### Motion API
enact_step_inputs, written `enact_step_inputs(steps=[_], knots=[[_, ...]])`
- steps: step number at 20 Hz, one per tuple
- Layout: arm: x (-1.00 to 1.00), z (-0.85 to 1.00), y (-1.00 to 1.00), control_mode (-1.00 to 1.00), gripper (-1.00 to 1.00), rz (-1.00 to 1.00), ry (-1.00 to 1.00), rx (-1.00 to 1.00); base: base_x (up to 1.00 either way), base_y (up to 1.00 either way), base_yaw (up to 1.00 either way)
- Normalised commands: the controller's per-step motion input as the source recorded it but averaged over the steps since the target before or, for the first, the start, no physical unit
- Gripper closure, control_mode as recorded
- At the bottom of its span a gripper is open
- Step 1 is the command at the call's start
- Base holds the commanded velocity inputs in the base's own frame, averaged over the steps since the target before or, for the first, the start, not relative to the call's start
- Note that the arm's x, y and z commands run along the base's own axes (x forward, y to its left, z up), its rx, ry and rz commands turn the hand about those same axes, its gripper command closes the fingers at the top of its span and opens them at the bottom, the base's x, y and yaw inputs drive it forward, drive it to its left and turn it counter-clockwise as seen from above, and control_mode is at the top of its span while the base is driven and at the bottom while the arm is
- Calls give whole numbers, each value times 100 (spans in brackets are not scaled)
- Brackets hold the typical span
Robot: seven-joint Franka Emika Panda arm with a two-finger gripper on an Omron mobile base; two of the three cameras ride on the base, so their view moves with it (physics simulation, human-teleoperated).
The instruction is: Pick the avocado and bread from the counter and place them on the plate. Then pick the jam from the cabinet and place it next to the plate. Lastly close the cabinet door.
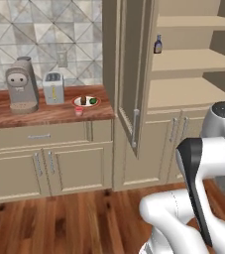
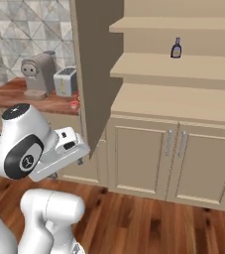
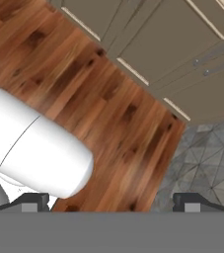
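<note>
We see the arm folded low in front of the cabinet, its end effector aimed down at the wooden floor, fingers wide apart and empty. On the counter, the orange-rimmed plate carries avocado and bread; the small red jam stands just beside it. The cabinet door hangs open.

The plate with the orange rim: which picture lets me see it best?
The left base view. There the plate sits in full sight on the counter beside the toaster, food on it and the jam in front. In the right base view the open cabinet door hides it.
</note>
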Motion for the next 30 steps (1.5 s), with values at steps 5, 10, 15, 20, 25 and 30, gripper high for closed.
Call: enact_step_inputs(steps=[5, 10, 15, 20, 25, 30], knots=[[0, 0, 0, 100, -100, 0, 0, 0, 0, -49, 7], [0, 0, 0, 100, -100, 0, 0, 0, 0, -51, 6], [0, 0, 0, 100, -100, 0, 0, 0, 0, -46, 2], [0, 0, 0, 100, -100, 0, 0, 0, 0, -36, 0], [0, 0, 0, 100, -100, 0, 0, 0, 4, -22, 0], [0, 0, 0, 100, -100, 0, 0, 0, 9, -22, -2]])
